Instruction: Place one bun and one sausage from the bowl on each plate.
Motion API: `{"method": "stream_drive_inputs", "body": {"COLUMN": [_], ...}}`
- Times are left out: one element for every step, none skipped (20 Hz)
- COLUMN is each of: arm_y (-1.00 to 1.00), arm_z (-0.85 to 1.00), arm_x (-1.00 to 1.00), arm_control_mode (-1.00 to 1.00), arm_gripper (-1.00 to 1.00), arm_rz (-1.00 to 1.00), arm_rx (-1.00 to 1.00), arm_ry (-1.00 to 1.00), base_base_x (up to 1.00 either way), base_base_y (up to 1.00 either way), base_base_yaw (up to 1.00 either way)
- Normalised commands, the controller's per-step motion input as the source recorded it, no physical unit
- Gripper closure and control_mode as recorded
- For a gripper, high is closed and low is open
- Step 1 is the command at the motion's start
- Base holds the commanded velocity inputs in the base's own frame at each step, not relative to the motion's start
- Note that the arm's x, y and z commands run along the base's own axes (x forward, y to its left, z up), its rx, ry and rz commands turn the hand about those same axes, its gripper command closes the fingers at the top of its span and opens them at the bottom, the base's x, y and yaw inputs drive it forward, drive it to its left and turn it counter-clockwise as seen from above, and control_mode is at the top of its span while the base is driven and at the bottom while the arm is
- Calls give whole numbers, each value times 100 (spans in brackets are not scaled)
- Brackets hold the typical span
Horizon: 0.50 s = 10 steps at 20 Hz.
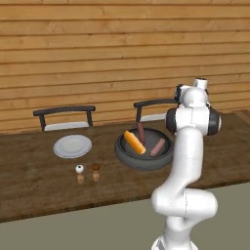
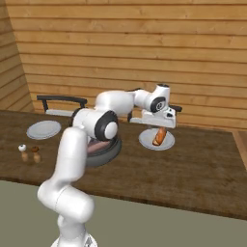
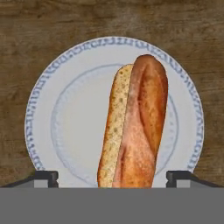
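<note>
Since each plate needs one bun and one sausage, the food has to leave the big dish and go out to both sides. Near the left end of the counter [image 1: 29, 161] sits the left plate [image 1: 72, 145], with nothing on it yet. Just in front of it, closer to the counter's front edge, stand two little shakers [image 1: 87, 169]; they are not part of the job.

In the middle of the counter is the bowl [image 1: 144, 149]. It holds a second bun [image 1: 134, 141] and two sausages [image 1: 157, 146], kept together so the arm can pick them one by one.

Toward the right end lies the right plate [image 3: 65, 113]. The bun [image 3: 135, 127] is over the middle of this plate, so it should not roll off. In the right base view it looks tipped, with its low end on the plate, but I cannot tell if it rests flat.

The pincer [image 3: 112, 177] hangs right above the bun. Its fingertips [image 3: 46, 177] are spread wide, with a gap on each side of the bun, so it is open and grips nothing. I think this plate needs a sausage next.
</note>
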Motion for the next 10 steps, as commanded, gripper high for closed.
{"method": "stream_drive_inputs", "body": {"arm_y": [33, 37, 42, 52, 60, 66, 61, 63, 63, 76], "arm_z": [34, 32, 29, 36, 43, 56, 61, 73, 82, 91], "arm_x": [-100, -100, -100, -100, -100, -100, -100, -100, -84, -79], "arm_control_mode": [-100, -100, -100, -100, -100, -100, -100, -100, -100, -100], "arm_gripper": [-100, -100, -100, -100, -100, -100, -100, -100, -100, -100], "arm_rz": [0, 0, 0, 0, 0, 0, -2, -3, -5, -8], "arm_rx": [0, 0, 0, 0, 0, 0, 0, 0, 0, 0], "arm_ry": [-6, -5, -4, -5, -5, -5, 0, 0, 0, 0], "base_base_x": [0, 0, 0, 0, 0, 0, 0, 0, 0, 0], "base_base_y": [0, 0, 0, 0, 0, 0, 0, 0, 0, 0], "base_base_yaw": [0, 0, 0, 0, 0, 0, 0, 0, 0, 0]}}
